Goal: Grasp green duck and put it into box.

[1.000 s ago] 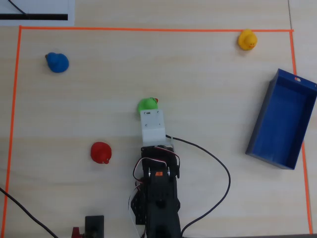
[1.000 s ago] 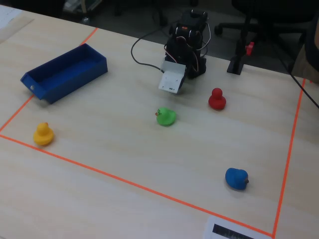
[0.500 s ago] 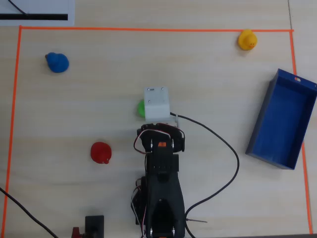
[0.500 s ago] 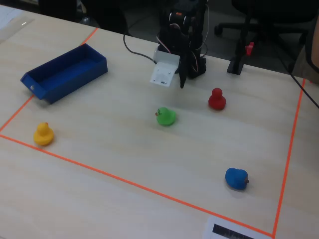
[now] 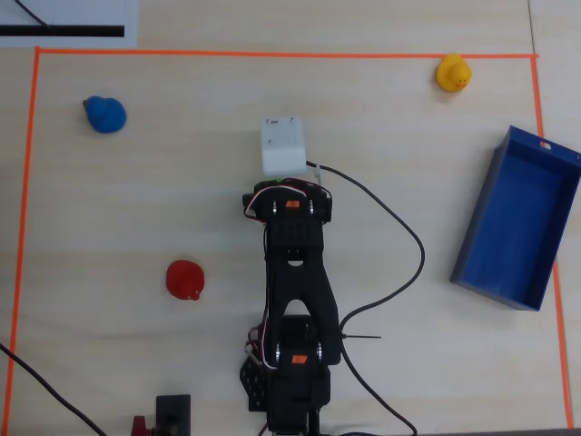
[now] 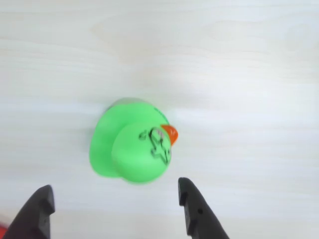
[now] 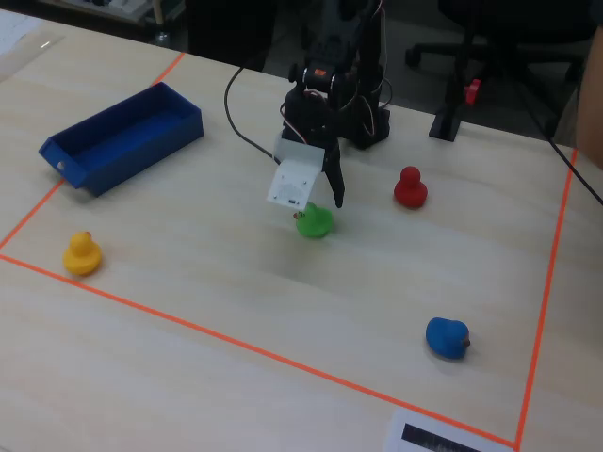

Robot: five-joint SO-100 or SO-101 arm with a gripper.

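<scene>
The gripper (image 6: 115, 209) hung open just above the green duck (image 6: 132, 147) (seemingly untouched); next, lower and close.

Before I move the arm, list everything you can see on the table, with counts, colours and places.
green duck: one, bright green with an orange beak, table centre, just beyond the gripper fingertips in the wrist view
red duck: one, red, left of the arm in the overhead view
blue duck: one, blue, upper left corner in the overhead view
yellow duck: one, yellow, upper right by the tape in the overhead view
box: one, dark blue, open top, empty, right side in the overhead view
orange tape: one outline, orange, bordering the work area
cables: black, trailing from the arm
arm: one, black, with a white wrist camera housing
gripper: one, black, open, nothing held
</scene>
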